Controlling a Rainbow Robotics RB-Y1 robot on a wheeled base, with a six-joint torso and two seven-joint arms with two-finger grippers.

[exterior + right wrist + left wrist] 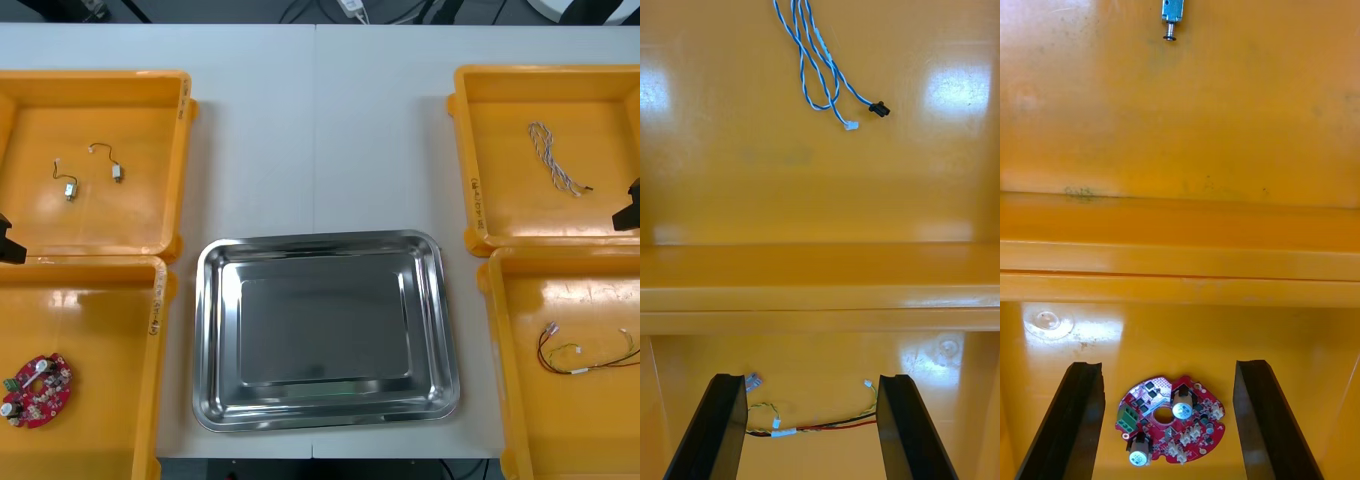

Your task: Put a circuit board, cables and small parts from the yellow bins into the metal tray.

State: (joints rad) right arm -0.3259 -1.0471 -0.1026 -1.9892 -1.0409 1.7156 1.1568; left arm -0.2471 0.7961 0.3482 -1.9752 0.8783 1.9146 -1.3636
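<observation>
Front view: metal tray (322, 335) between yellow bins (110, 215)

Markings (473, 192) on the yellow bins (560, 75) are unreadable.

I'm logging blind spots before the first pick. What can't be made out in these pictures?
1. Front view: the red and yellow cable runs off the edge, end unseen.
2. Right wrist view: the right gripper, jaws apart, covers parts of that cable.
3. Left wrist view: a small metal part is cut by the edge.
4. Under the left gripper, jaws apart, the circuit board markings are too small.
</observation>
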